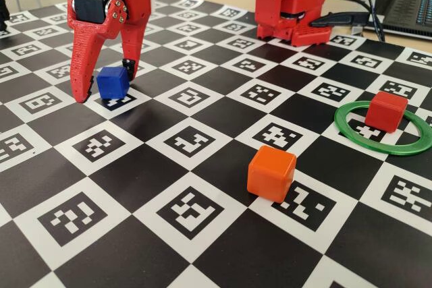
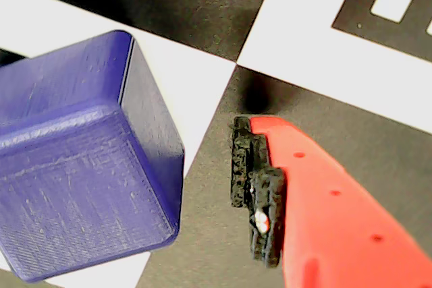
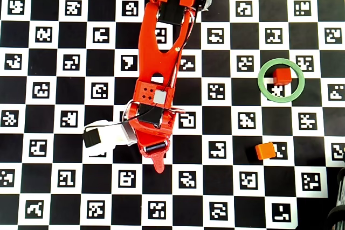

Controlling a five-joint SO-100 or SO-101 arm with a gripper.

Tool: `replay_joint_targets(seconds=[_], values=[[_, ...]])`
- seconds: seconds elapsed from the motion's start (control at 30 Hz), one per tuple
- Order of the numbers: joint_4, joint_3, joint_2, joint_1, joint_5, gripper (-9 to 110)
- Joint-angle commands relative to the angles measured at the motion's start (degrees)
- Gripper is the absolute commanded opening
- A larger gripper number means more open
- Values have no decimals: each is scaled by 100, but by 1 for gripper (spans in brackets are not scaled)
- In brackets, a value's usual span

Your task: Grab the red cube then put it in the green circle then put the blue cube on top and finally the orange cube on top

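Fixed view: the red cube is sitting inside the green circle, toward its far side, so the first step looks done. The blue cube is resting on the checkered surface at far left, not yet lifted as far as can be told. The orange cube is standing alone near the middle, well apart from the ring. Judgement: two stacking steps are remaining, blue first, then orange. The pincer is standing wide open, one long finger reaching down to the surface left of the blue cube, the other coming down behind and right of it; the cube is sitting between them, contact not clear from here.

Wrist view: the blue cube is filling the left half. One red finger with a black pad is showing at right, with a gap of surface between pad and cube, so this finger is not touching it. The other finger is out of frame.

Overhead view: the arm is stretching down the middle and covering the blue cube. The red cube is lying inside the green circle at right; the orange cube is sitting below it, apart from the ring. The pincer is holding nothing.
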Motion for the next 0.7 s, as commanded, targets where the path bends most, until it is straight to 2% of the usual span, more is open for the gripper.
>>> replay_joint_targets(seconds=[0.0,0.67], values=[[132,-290,202,-44,-308,48],[220,-782,79,-105,-1107,49]])
